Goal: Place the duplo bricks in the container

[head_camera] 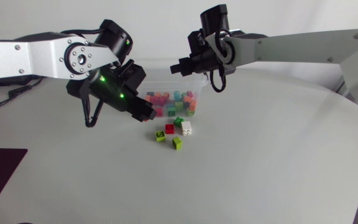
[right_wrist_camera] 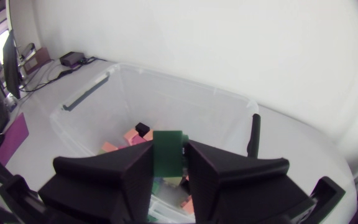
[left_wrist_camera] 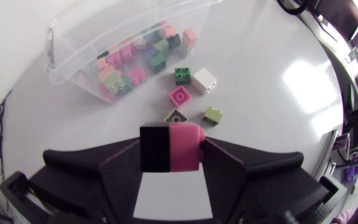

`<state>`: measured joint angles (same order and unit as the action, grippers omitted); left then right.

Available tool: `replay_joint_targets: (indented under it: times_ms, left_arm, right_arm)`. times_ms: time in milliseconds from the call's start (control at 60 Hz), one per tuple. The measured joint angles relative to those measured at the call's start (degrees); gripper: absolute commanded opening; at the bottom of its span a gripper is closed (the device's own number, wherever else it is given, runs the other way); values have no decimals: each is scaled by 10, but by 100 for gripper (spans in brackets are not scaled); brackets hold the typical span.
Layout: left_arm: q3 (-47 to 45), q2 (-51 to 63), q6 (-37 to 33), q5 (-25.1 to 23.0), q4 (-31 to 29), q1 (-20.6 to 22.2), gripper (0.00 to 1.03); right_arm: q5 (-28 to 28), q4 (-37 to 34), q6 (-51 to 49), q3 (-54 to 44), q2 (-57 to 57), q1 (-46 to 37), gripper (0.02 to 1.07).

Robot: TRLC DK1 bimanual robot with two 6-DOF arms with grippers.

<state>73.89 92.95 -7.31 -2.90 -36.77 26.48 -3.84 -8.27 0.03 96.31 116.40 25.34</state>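
Grip: right gripper (right_wrist_camera: pixel 168 154) clamps green brick (right_wrist_camera: pixel 168 144) over container (right_wrist_camera: pixel 185 99); left gripper (left_wrist_camera: pixel 171 149) clamps pink-and-black brick (left_wrist_camera: pixel 185 147) | advice: release green centred inside walls; left follows

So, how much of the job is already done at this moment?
Done: many bricks lie in the container. In hand: the left gripper is shut on pink and black bricks near it, and the right gripper is shut on a green brick above it. Left: these two loads, plus five loose bricks on the table in front of the container.
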Motion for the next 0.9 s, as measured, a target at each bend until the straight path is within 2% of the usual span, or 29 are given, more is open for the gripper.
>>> replay_joint_targets:
  times_ms: [17,50,83,117,250,433,683,900]
  left_arm:
    - [0,-1,0,0,1,-1,20]
    - [1,-4,0,0,4,-2,20]
    - [2,-6,0,0,7,-5,20]
    - [5,-8,0,0,8,-8,20]
    - [24,-11,1,-1,20,-23,20]
    - [45,-11,3,-2,67,-43,20]
    - [101,2,18,-16,110,-57,20]
    - [164,58,35,-18,128,-57,20]
  right_arm:
    - [5,0,0,0,2,0,75]
    - [10,0,0,2,6,-1,91]
    - [13,-1,0,3,9,-1,99]
    - [16,-1,0,5,11,-1,102]
    - [22,-1,0,5,9,-1,102]
    - [22,-1,0,-24,-38,-1,102]
    - [21,13,0,-138,-163,-1,102]
    - [15,26,0,-245,-218,-1,102]
